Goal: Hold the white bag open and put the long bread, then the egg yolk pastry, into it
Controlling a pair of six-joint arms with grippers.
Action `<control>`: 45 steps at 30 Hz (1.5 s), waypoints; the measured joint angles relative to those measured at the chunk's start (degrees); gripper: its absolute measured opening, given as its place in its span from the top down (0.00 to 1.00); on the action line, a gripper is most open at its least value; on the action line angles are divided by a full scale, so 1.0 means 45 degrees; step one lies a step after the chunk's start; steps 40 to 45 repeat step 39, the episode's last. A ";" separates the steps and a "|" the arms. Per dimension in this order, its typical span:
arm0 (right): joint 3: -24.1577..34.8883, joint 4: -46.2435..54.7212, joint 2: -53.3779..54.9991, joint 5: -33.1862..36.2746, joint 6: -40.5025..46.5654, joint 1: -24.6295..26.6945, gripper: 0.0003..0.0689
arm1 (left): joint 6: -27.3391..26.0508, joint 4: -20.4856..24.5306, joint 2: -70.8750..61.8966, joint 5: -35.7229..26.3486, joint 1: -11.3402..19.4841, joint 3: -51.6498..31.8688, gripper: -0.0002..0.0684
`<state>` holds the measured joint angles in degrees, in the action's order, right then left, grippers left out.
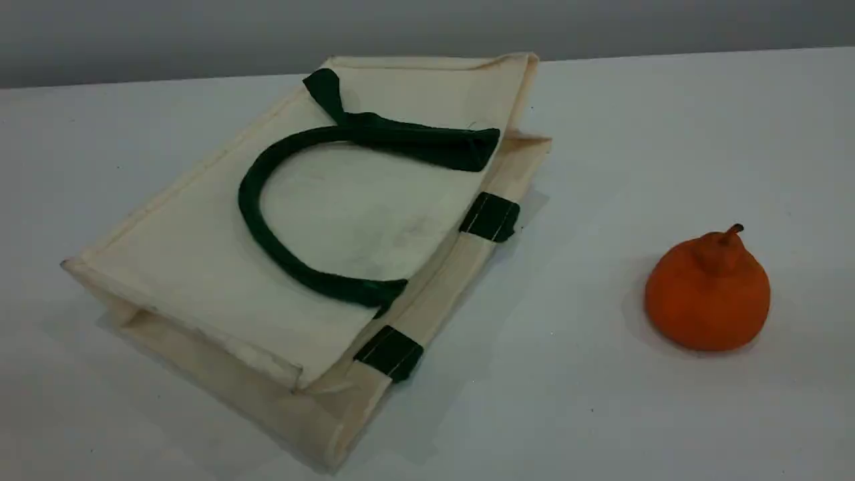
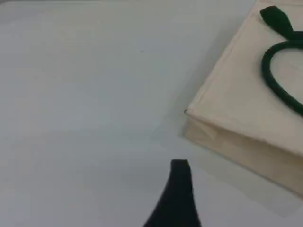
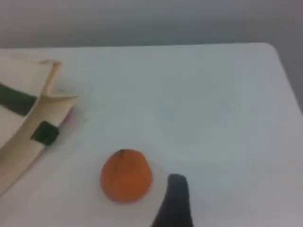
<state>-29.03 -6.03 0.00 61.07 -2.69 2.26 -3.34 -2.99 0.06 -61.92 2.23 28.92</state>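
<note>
The white bag lies flat on the white table, on the left side of the scene view. Its mouth is pressed closed, and the open edge faces the right side of the table. One dark green handle curls in a loop on top of the bag. Part of that strap is folded over near the far end. Two small green tabs sit along the bag's right edge.

An orange fruit with a little stem sits on the table to the right, well apart from the bag. Bare table lies between them. It is the only food that shows in the pictures. The long bread and the egg yolk pastry do not show in any picture.

In the left wrist view, one dark fingertip of the left gripper hangs above bare table. A corner of the bag is close by, up and to the right, but the fingertip does not touch it. This gripper is closed and holds nothing.

In the right wrist view, the fingertip of the right gripper is well clear of the orange fruit. They do not touch. This gripper is closed too, with nothing in it.
</note>
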 joint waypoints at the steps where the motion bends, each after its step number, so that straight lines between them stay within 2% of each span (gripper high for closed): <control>1: 0.0000 0.0000 0.0000 0.0000 0.0000 0.0097 0.16 | 0.0000 0.0000 0.0000 0.0000 0.0000 0.0000 0.13; 9: 0.0000 0.0000 0.0000 0.0000 0.0000 0.0403 0.19 | 0.0000 0.0000 -0.0014 0.0007 -0.0011 0.0000 0.13; 16: 0.0009 0.0000 0.0000 0.0000 0.0000 0.0403 0.24 | 0.0000 0.0000 -0.0019 0.0033 -0.0304 0.0000 0.13; 39: 0.0009 0.0000 0.0000 0.0000 0.0000 0.0368 0.38 | 0.0000 0.0000 -0.0014 0.0021 -0.0304 0.0000 0.13; 45: 0.0009 0.0000 0.0000 0.0000 0.0000 0.0368 0.38 | 0.0000 0.0000 -0.0014 0.0021 -0.0304 0.0000 0.13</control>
